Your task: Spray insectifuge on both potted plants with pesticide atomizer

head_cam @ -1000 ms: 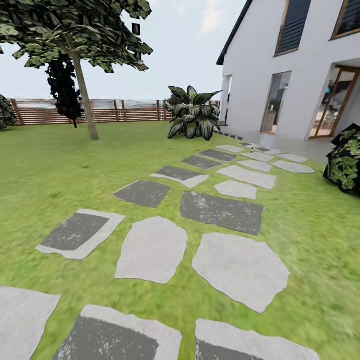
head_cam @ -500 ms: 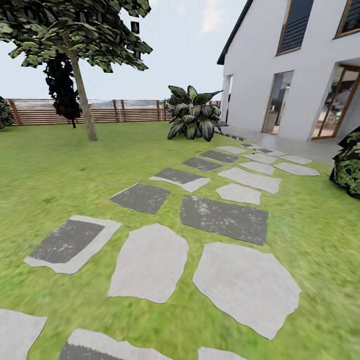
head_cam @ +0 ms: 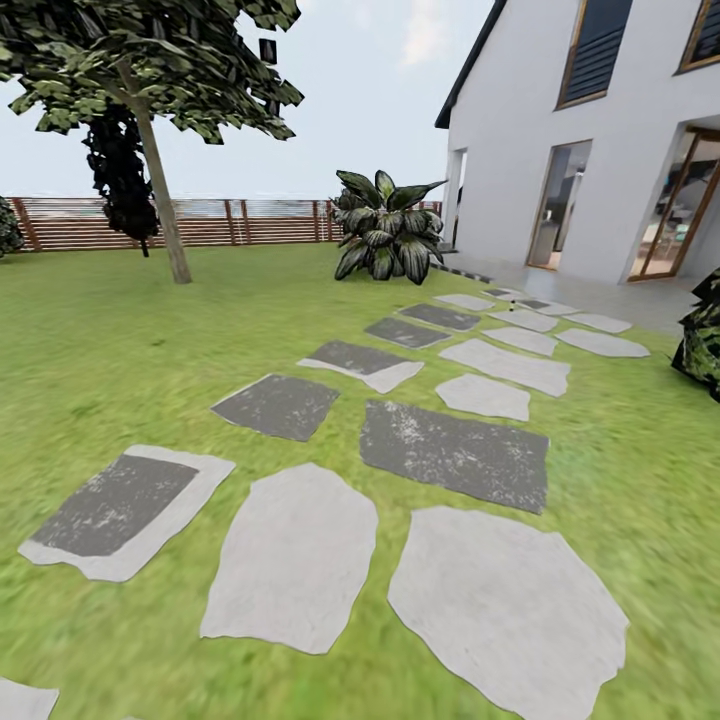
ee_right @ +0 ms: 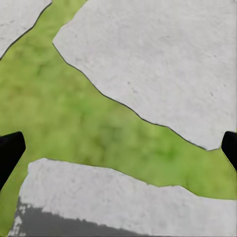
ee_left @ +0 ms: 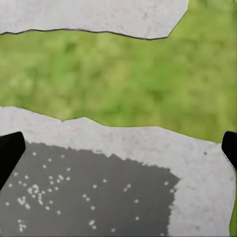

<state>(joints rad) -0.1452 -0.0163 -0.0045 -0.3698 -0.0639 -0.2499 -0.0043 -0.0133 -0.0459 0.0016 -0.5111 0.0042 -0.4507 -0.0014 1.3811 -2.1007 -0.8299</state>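
Observation:
I am on the garden lawn (head_cam: 110,340), which is crossed by a path of grey stepping stones (head_cam: 455,455). The brown slat fence (head_cam: 230,222) runs along the back. The pesticide atomizer stands, tiny and dark, at the far end of the path; both potted plants are out of view. In the left wrist view my left gripper (ee_left: 118,153) is open, its dark fingertips (ee_left: 10,153) at the picture's two sides, over a dark-centred stone (ee_left: 98,187). In the right wrist view my right gripper (ee_right: 118,153) is open too, hanging empty over grass and a pale stone (ee_right: 163,64).
A thin-trunked tree (head_cam: 160,190) stands at the back left. A big striped long-leaved plant (head_cam: 385,238) without a pot stands by the white house (head_cam: 600,160). A dark bush (head_cam: 705,350) is at the right edge. The stone path leads toward the house's glass doors (head_cam: 680,210).
The whole view has shifted as I roll forward along the path. The near stones have slid down and out of the frame, and the bush has moved toward the right edge.

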